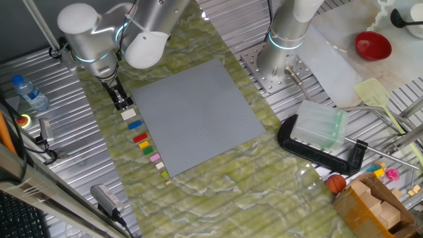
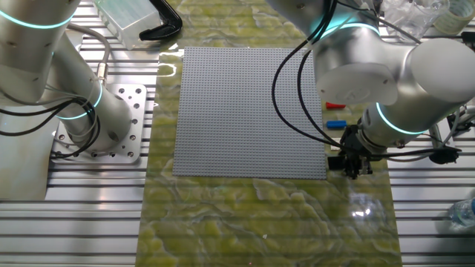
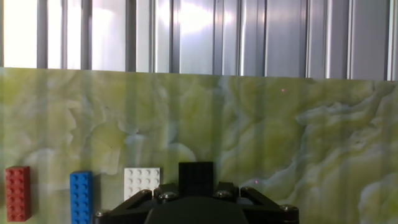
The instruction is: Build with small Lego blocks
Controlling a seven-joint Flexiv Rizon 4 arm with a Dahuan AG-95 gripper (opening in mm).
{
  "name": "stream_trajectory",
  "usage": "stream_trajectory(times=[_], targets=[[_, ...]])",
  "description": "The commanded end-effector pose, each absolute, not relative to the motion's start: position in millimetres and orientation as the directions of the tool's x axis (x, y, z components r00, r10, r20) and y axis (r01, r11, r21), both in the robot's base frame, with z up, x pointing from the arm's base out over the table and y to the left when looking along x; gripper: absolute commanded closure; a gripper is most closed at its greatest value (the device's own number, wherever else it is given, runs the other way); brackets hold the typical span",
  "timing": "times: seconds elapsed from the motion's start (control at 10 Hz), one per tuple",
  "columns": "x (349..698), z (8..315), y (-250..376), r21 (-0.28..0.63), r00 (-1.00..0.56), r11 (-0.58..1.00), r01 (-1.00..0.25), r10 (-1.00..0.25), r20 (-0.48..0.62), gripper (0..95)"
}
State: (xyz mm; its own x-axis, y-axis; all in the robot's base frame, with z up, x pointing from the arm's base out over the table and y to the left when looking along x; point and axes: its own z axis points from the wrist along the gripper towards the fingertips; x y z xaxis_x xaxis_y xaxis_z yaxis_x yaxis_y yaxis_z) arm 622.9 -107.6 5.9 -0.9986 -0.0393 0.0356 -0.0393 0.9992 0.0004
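Here the claw [image 3: 196,186] grips the black brick [image 3: 196,174], white brick [image 3: 142,181] just beside.

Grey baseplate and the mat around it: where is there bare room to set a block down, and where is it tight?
The whole baseplate is bare, and so is the green mat between it and the table's near edge. It is crowded along the baseplate's left edge, where the row of small Lego blocks lies with the gripper at its far end.
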Motion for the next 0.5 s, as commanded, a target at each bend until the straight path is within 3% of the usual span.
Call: stream_trajectory(times=[0.1,0.3,0.4,0.5], targets=[[622.7,5.9,-107.6,0.001,-0.999,0.999,-0.040,-0.040,0.035,57.0],[622.0,5.8,-107.8,0.001,-0.999,0.999,-0.041,-0.041,0.034,57.0],[621.8,6.7,-107.6,0.000,-0.999,0.999,-0.040,-0.040,0.035,76.0],[621.5,6.7,-107.6,0.000,-0.999,0.999,-0.041,-0.041,0.035,76.0]])
